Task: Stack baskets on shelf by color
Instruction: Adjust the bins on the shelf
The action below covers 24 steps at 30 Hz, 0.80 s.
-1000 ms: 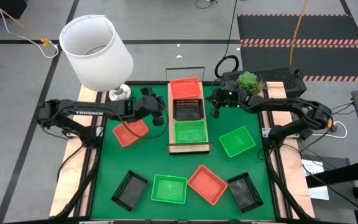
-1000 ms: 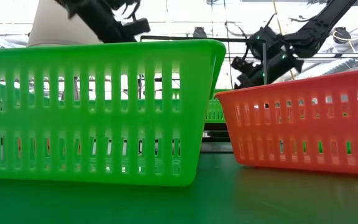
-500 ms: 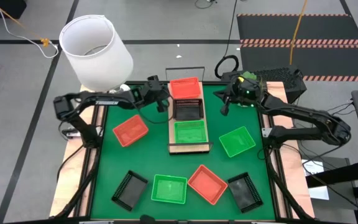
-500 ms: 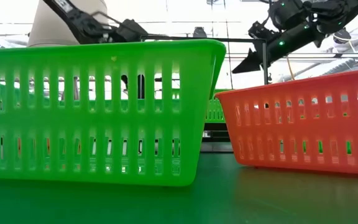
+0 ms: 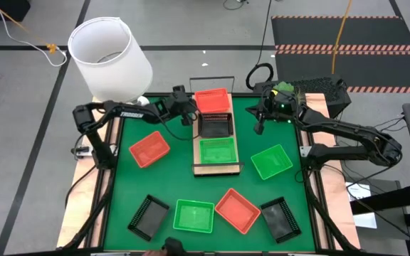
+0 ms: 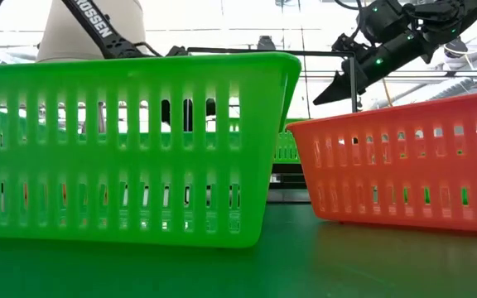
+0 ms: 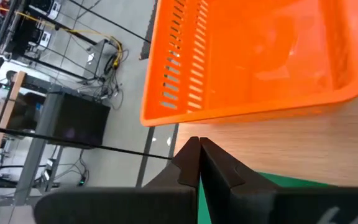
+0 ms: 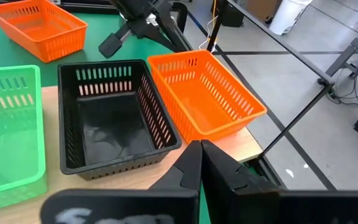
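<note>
The wooden shelf [image 5: 216,168] stands mid-table and carries an orange basket [image 5: 213,101] at its far end, a black basket [image 5: 215,125] in the middle and a green basket [image 5: 218,151] at its near end. Each rests by its base on the plank. My left gripper [image 5: 188,117] is shut and empty, just left of the shelf's orange basket [image 7: 253,56]. My right gripper [image 5: 259,125] is shut and empty, raised over the mat right of the shelf. Its wrist view faces the black basket [image 8: 114,118] and the orange basket [image 8: 204,99].
Loose baskets lie on the green mat: orange [image 5: 149,149] at the left, green [image 5: 272,161] at the right, and black [image 5: 148,217], green [image 5: 193,215], orange [image 5: 237,210] and black [image 5: 281,218] along the near edge. A white lamp [image 5: 109,59] stands at the far left and a small plant [image 5: 285,90] at the far right.
My left gripper has gone from beside the loose orange basket toward the table's far edge, up to the shelf's orange basket. My right gripper has risen and drawn a little toward the table's right edge, away from the shelf. No basket has moved.
</note>
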Each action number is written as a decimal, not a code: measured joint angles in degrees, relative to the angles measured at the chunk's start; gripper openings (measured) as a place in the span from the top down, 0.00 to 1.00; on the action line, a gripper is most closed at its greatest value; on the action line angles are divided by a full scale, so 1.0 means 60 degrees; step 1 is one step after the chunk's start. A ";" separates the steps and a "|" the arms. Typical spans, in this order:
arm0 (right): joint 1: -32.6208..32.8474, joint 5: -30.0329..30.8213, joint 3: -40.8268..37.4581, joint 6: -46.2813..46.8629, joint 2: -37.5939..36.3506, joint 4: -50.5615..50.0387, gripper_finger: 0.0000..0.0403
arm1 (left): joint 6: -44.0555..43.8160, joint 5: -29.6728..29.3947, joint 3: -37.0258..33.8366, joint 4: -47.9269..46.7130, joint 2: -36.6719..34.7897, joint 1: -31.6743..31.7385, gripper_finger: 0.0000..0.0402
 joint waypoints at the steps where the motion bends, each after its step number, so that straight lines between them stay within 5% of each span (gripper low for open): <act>1: 0.0000 0.0000 0.0000 -0.0004 0.0000 0.0001 1.00 | 0.0014 0.0003 0.0000 0.0001 -0.0001 0.0046 0.96; 10: 0.0000 -0.0001 0.0000 0.0040 0.0001 0.0011 1.00 | 0.0209 0.1056 0.0004 0.0223 -0.0001 0.0427 0.98; 24: 0.0000 -0.0004 0.0000 0.0066 0.0000 0.0048 1.00 | 0.0538 0.1332 0.0011 0.0511 -0.0001 0.0469 0.97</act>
